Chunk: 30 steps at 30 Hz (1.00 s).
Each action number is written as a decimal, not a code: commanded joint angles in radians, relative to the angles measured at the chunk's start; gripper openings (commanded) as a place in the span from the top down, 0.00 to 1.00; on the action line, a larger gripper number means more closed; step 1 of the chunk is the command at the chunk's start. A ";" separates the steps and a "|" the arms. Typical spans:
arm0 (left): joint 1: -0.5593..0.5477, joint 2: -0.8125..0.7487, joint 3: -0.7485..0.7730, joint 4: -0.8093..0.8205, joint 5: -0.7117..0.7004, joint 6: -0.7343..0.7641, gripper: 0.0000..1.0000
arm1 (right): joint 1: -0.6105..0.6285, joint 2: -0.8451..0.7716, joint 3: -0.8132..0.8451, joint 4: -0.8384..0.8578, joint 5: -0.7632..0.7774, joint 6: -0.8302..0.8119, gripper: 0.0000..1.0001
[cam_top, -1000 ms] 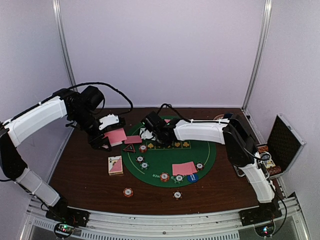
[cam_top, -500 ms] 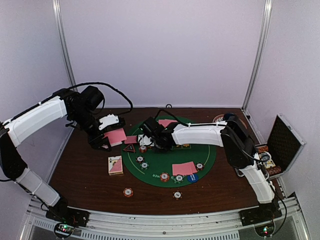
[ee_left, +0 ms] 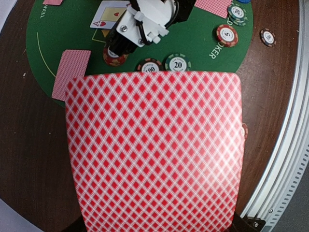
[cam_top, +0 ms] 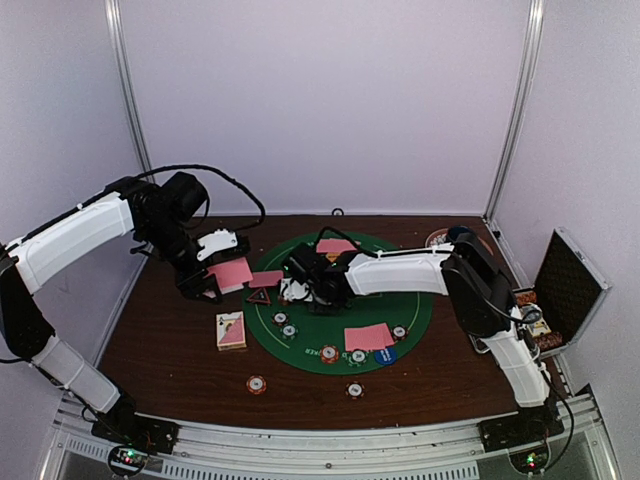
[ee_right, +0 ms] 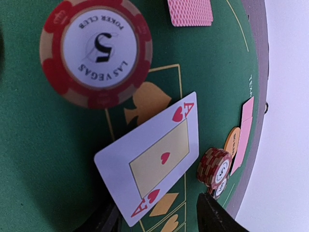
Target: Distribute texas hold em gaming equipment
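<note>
The brown worktop [cam_top: 170, 350] carries a round green mat [cam_top: 420, 300]. Only the overhead view takes in both whole, along with the black case [cam_top: 570, 280] standing open at the right edge. The left fingers [cam_top: 205, 283], just off the mat's left side, are closed on a pink-backed card [ee_left: 154, 150]. In the left wrist view that card fills the lower middle of the picture and hides them. The right fingers [cam_top: 297, 289] sit low over the mat's left half, spread apart with nothing pinched. Both wrist views show the face-up ace of hearts [ee_right: 152, 157] on the felt, one corner lying between their tips. From above, four pink backs can be counted, the held one included, plus one card pack [cam_top: 231, 330] on bare wood. Seven single chips show there, five on the mat [cam_top: 329, 353] and two off it [cam_top: 257, 384]. The right wrist view adds one small stack of chips [ee_right: 214, 166] and one orange button [ee_right: 232, 140]. Overhead there are one blue button [cam_top: 385, 353] and one triangle marker [cam_top: 259, 297].
</note>
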<state>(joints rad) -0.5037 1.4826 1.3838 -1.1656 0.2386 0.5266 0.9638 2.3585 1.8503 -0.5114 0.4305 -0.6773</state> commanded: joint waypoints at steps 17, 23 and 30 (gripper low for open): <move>0.008 -0.031 0.059 -0.014 0.012 0.010 1.00 | -0.003 -0.268 -0.086 0.095 0.114 0.334 0.00; 0.008 -0.034 0.061 -0.014 0.020 0.017 1.00 | -0.054 -0.377 -0.037 0.000 0.027 0.574 0.00; 0.008 -0.031 0.073 -0.014 0.026 0.018 1.00 | -0.133 -0.429 0.014 -0.101 -0.119 0.834 0.01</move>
<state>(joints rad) -0.5037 1.4792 1.4170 -1.1854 0.2424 0.5323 0.8730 1.9842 1.8503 -0.5362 0.3923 -0.0490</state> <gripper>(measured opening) 0.669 0.995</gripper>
